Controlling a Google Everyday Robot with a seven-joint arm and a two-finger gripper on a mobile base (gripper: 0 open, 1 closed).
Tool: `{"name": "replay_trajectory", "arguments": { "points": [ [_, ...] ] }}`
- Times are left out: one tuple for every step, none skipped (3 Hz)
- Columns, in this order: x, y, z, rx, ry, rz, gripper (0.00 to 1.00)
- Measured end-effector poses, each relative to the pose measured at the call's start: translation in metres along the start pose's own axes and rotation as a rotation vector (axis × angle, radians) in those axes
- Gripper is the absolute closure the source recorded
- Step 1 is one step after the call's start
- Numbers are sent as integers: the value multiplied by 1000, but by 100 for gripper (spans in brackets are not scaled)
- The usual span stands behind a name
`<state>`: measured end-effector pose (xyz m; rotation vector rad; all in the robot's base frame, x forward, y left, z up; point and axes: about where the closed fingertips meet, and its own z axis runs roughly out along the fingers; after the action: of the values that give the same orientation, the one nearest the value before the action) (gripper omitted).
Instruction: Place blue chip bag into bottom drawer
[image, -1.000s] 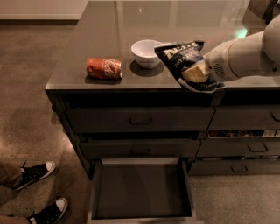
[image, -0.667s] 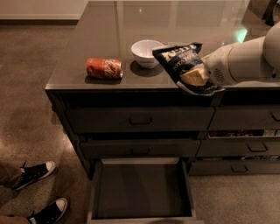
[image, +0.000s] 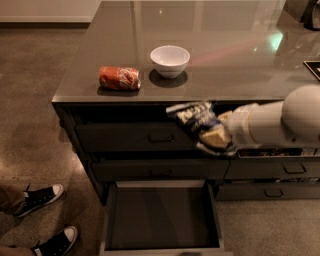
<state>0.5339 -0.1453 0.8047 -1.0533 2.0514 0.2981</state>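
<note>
The blue chip bag (image: 194, 120) hangs in the air in front of the top drawer of the wide stack, below the counter edge. My gripper (image: 223, 136) is shut on its right lower end, with my white arm (image: 280, 122) reaching in from the right. The bottom drawer (image: 161, 216) is pulled open below the bag and slightly to its left; its dark interior shows nothing inside. One of the gripper's fingers shows in front of the bag.
An orange-red soda can (image: 119, 78) lies on its side on the grey counter (image: 225, 55), next to a white bowl (image: 170, 60). A person's black sneakers (image: 41, 197) stand on the floor at lower left. A narrower drawer stack (image: 280, 170) is on the right.
My arm has carried the bag down from counter height, off the counter's front edge, to in front of the top drawer. The can, bowl and open drawer have not moved.
</note>
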Motion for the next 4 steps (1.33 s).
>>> {"name": "replay_trajectory", "arguments": {
  "points": [
    [64,30,42,-82,66,18,100],
    [127,60,84,-133,110,78,100],
    [173,81,132,-155,163,121,100],
    [179,81,140,-160,166,135,100]
  ]
}}
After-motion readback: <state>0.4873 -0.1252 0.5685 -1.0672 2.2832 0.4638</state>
